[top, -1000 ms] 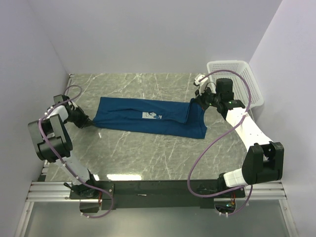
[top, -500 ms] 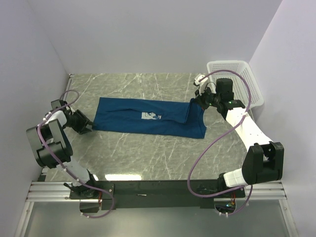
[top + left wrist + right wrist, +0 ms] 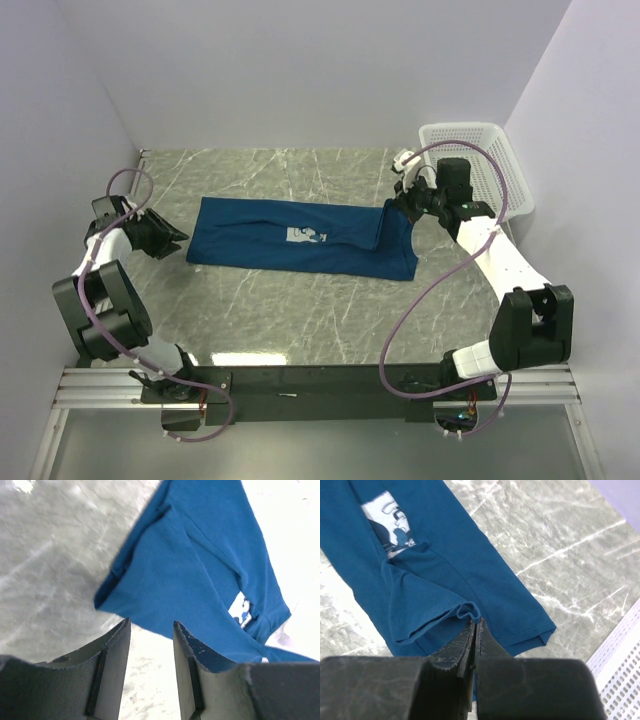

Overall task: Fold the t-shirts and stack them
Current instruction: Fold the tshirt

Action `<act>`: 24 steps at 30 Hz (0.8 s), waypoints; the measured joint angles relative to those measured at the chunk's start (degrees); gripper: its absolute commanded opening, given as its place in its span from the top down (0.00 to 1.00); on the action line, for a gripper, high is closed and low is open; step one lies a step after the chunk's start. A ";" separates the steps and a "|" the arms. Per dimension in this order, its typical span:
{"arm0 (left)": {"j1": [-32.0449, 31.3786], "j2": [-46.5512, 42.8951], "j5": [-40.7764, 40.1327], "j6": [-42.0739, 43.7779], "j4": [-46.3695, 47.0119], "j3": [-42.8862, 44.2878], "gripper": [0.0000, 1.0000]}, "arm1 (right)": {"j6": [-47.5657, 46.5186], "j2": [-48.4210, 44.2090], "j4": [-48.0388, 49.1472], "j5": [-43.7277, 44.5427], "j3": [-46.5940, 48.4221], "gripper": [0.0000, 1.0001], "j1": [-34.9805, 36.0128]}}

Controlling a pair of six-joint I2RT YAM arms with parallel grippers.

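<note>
One blue t-shirt (image 3: 300, 236) lies on the marble table, folded into a long band, with its pale print (image 3: 308, 234) facing up. My left gripper (image 3: 178, 236) hovers just off the shirt's left end, open, with nothing between its fingers (image 3: 114, 650). From the left wrist, the shirt (image 3: 200, 565) spreads out beyond the fingertips. My right gripper (image 3: 396, 206) is at the shirt's right end, shut on a small pinch of blue fabric (image 3: 470, 610). That pinch holds a flap of the shirt (image 3: 435, 575) raised above the layer beneath.
A white mesh basket (image 3: 460, 128) stands at the back right corner, just behind the right arm; its wall (image 3: 620, 670) also shows in the right wrist view. White walls close in the table on three sides.
My left gripper has opened, let go of the shirt's left end and risen a little. The right gripper and the shirt have stayed put.
</note>
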 measured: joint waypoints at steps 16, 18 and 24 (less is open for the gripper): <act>0.02 -13.14 4.04 -0.61 2.51 -5.03 0.54 | 3.89 18.03 -1.05 6.49 15.39 1.00 0.90; 0.00 -13.46 4.55 -0.61 2.56 -5.77 0.54 | 3.85 19.12 -1.62 7.04 16.28 1.00 1.27; 0.00 -13.51 5.25 -0.94 2.56 -7.17 0.54 | 3.76 20.02 -2.95 7.67 16.92 1.00 1.92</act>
